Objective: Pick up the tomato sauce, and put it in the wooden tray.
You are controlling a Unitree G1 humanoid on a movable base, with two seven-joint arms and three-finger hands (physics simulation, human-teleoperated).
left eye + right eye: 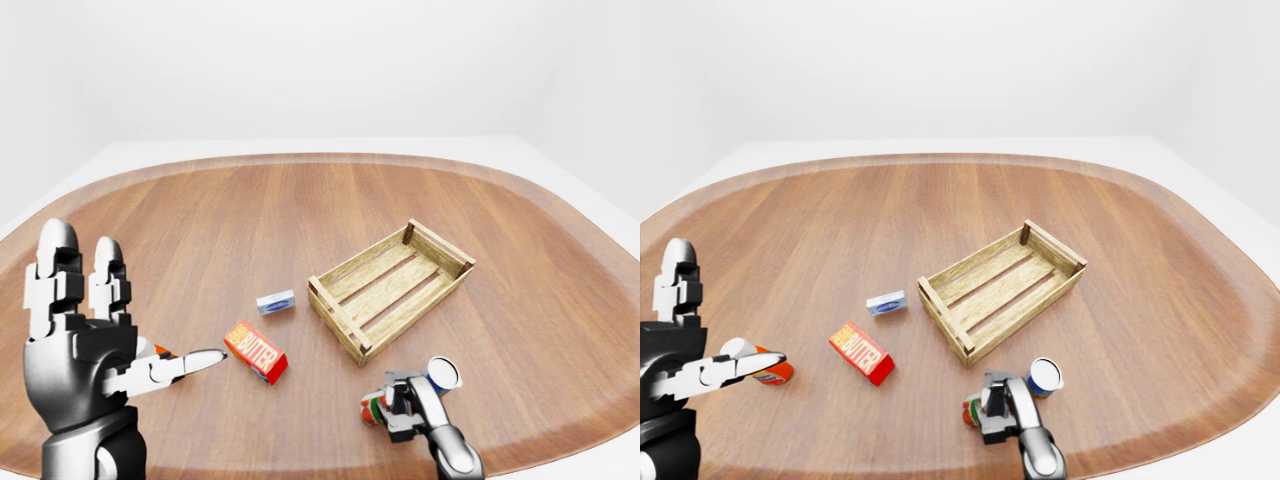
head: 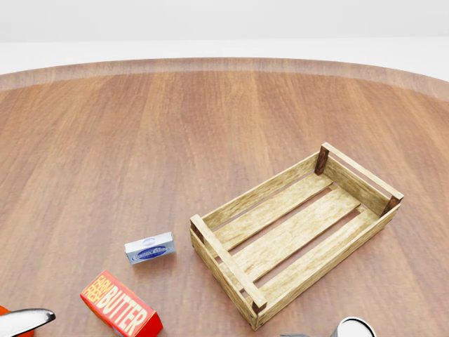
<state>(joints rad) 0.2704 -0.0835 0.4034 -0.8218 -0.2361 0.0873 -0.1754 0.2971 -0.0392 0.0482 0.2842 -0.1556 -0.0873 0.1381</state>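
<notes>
Wood grain covers the wide oval table (image 1: 300, 200), and on it the wooden tray (image 2: 295, 235), a slatted crate of pale boards, lies at an angle right of centre with nothing in it. Left of the tray in the head view sits a small blue-and-white box (image 2: 149, 248), and below that a red butter box (image 2: 119, 305) with yellow lettering, lying flat and turned diagonally. Near the bottom of the right-eye view, the right hand (image 1: 992, 405) reaches in from the lower edge, its dark fingers (image 1: 998, 398) set against the tomato sauce (image 1: 971, 411), a small red can with a green band that sits on the table just below the tray's near corner; whether the fingers are actually closed round the can cannot be told from these views, since the hand covers most of it. Just right of that hand stands a blue cup with a white rim (image 1: 1045, 376), close beside the hand but apart from the tray. The left hand (image 1: 85, 340) is raised at the left of the left-eye view, its fingers spread and upright, holding nothing. In the right-eye view an orange bottle with a white cap (image 1: 760, 366) lies on the table just behind that hand's thumb.
</notes>
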